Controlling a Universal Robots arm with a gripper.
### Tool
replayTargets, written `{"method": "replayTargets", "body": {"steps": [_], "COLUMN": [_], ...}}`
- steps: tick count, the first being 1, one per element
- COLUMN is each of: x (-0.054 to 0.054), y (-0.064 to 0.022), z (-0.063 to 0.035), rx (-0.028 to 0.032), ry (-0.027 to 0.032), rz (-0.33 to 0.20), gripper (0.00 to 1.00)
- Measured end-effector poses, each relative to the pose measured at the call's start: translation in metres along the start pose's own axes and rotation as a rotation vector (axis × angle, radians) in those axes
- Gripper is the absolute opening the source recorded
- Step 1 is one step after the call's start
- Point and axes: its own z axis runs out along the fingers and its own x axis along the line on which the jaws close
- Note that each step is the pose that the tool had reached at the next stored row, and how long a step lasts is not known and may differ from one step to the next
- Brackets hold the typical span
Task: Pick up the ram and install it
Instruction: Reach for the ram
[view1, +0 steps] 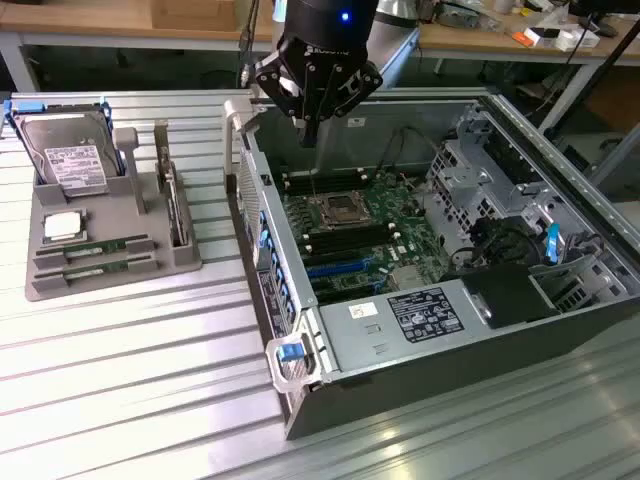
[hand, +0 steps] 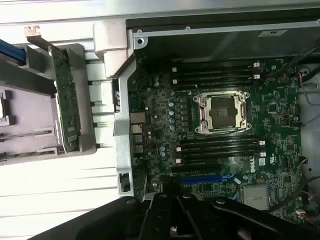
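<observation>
Two green ram sticks (view1: 95, 247) lie flat in slots at the front of the grey parts tray (view1: 185, 262), on the exterior view's left. In the wrist view they are thin lines (hand: 27, 134) in the tray. My gripper (view1: 308, 138) hangs over the back of the open computer case, above the motherboard and well away from the tray. Its fingers taper together, shut, with nothing visibly held. In the wrist view the gripper (hand: 176, 200) is above the board, near the black memory slots (hand: 220, 145) beside the empty processor socket (hand: 222, 112).
The tray also holds a silver hard drive (view1: 72, 160), a square silver processor chip (view1: 62, 225) and an upright green card (view1: 175, 205). The case wall (view1: 262, 240) stands between tray and motherboard. Drive cages and cables (view1: 500, 240) crowd the case's right side.
</observation>
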Motion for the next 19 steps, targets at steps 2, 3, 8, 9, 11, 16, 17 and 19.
{"method": "replayTargets", "body": {"steps": [2, 3, 8, 9, 11, 16, 17, 19], "x": [0.006, 0.007, 0.010, 0.010, 0.022, 0.027, 0.027, 0.029], "y": [-0.0005, -0.0005, -0.0008, -0.0008, -0.0017, -0.0020, -0.0021, -0.0022], "z": [-0.0002, -0.0002, -0.0003, -0.0003, -0.0006, -0.0007, -0.0008, -0.0008], "rx": [-0.0001, 0.0000, -0.0001, 0.0000, 0.0000, 0.0000, 0.0000, -0.0001], "ry": [0.0000, 0.0000, 0.0000, 0.0000, 0.0000, 0.0000, 0.0000, 0.0000], "rz": [0.000, 0.000, 0.000, 0.000, 0.000, 0.000, 0.000, 0.000], "gripper": [0.10, 0.10, 0.10, 0.10, 0.10, 0.10, 0.10, 0.10]}}
